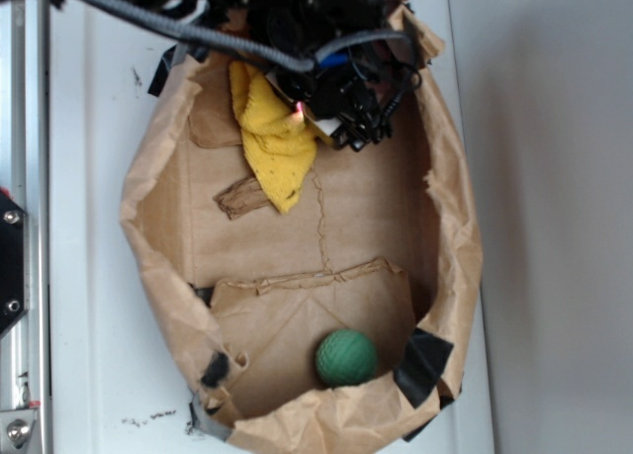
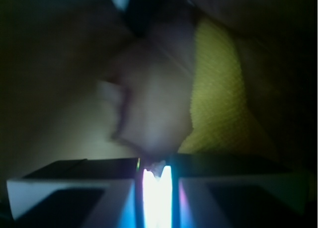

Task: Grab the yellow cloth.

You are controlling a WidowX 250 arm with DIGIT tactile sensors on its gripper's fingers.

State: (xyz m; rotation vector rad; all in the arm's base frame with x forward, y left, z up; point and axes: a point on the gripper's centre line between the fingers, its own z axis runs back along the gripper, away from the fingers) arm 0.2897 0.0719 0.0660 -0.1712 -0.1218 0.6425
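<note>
The yellow cloth [image 1: 273, 149] lies crumpled at the far end of the brown paper bag [image 1: 148, 238], one point trailing toward the middle. My gripper [image 1: 315, 118] sits at the cloth's upper right edge, touching it. In the wrist view the jaws stand almost together around my gripper's midpoint [image 2: 155, 169], leaving only a thin bright slit. A pale area of the bag's brown paper shows above that slit. The yellow terry surface of the cloth [image 2: 218, 99] fills the area just right of the paper. The pinch point itself is blurred by glare.
A green ball [image 1: 346, 357] rests at the near end of the bag floor. A crumpled scrap of brown paper [image 1: 240, 197] lies left of the cloth's tip. Raised bag walls with black tape patches [image 1: 423, 365] ring the floor. A metal rail [image 1: 20, 177] runs along the left.
</note>
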